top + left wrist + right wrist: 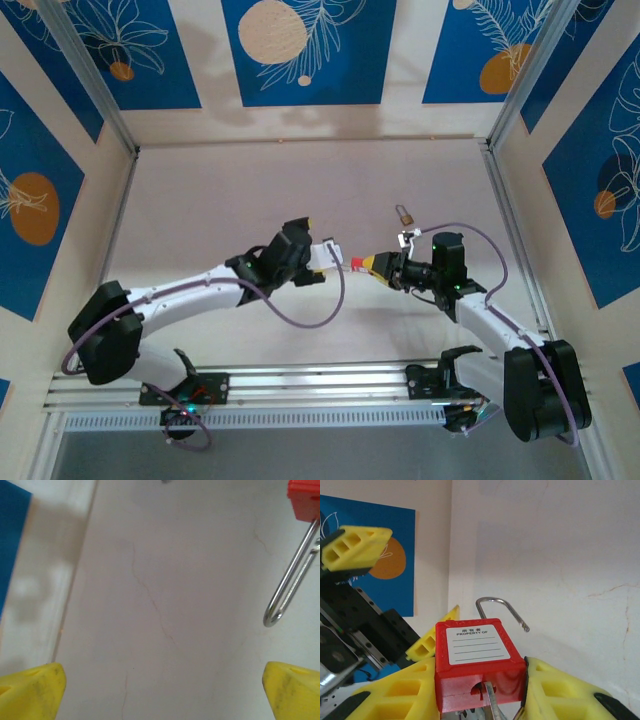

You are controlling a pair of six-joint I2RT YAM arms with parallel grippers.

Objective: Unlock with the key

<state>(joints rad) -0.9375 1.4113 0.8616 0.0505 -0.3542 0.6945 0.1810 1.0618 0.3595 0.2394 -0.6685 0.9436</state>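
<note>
My right gripper is shut on the small red padlock, its yellow fingers pressing both sides of the body. The lock's white label faces sideways. Its steel shackle stands open, the free end out of the body. The thin silver key sticks in the keyhole on the lock's near face. In the top view the red padlock hangs above mid-table between both grippers. My left gripper is open just left of it, nothing between its yellow fingertips. The shackle shows at the left wrist view's right edge.
A small brass padlock lies on the table behind the right gripper. The pale table is walled by blue-patterned panels with metal posts. The left gripper's fingers loom close at the left of the right wrist view.
</note>
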